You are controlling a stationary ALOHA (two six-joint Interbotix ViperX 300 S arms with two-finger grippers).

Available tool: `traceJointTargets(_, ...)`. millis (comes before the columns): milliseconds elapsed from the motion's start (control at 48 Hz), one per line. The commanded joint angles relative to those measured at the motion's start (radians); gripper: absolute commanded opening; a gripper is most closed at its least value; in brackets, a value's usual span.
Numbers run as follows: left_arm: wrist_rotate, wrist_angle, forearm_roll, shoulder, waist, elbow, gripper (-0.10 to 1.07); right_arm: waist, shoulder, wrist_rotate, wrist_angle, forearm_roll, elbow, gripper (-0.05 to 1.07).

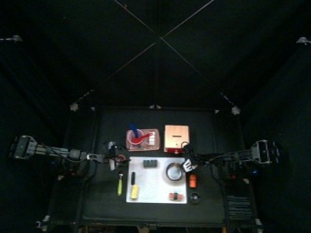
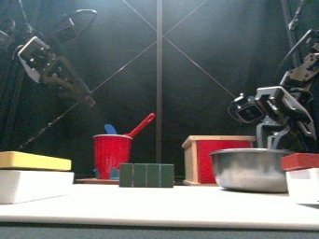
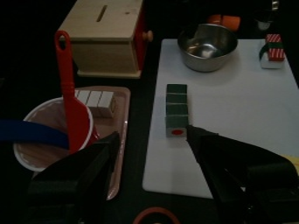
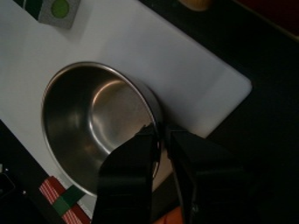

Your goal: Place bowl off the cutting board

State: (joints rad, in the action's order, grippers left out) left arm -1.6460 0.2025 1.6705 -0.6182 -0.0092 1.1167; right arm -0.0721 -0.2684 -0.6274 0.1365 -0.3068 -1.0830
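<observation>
Fingers (image 4: 140, 171) of the right gripper (image 4: 163, 140) are pinched on the rim of the small round silvery-grey metal bowl (image 4: 100, 109), lower centre; left gripper (image 3: 158, 162) fingers are spread, at lower left above the flat white rectangular cutting board (image 4: 140, 48).

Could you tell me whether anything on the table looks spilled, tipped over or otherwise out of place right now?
Nothing stands out. The bowl sits upright on the cutting board near its corner, with the right tool straddling its rim. The red cup stands upright too.
</observation>
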Motion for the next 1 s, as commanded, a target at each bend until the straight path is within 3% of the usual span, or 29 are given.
traceJointTargets(0,0.000,0.002,0.002,-0.002,0.003,-0.014,0.95,0.005,-0.058,-0.003,0.044,0.006,0.026,0.52)
traceJointTargets(229,0.000,0.003,0.003,-0.003,0.003,-0.015,0.95,-0.006,-0.267,-0.003,0.170,0.043,0.023,0.51)
traceJointTargets(375,0.000,0.005,0.000,-0.003,0.005,-0.018,0.95,-0.078,-0.451,-0.005,0.287,0.110,0.005,0.51)
traceJointTargets(562,0.000,0.005,0.000,-0.002,0.005,-0.025,0.95,-0.235,-0.640,-0.005,0.577,0.212,-0.020,0.51)
traceJointTargets(729,0.000,0.005,0.000,-0.003,0.003,-0.032,0.95,-0.399,-0.661,0.008,0.704,0.293,-0.046,0.52)
traceJointTargets(979,0.000,0.005,0.005,-0.002,0.005,-0.041,0.95,-0.617,-0.588,0.017,0.580,0.374,-0.123,0.52)
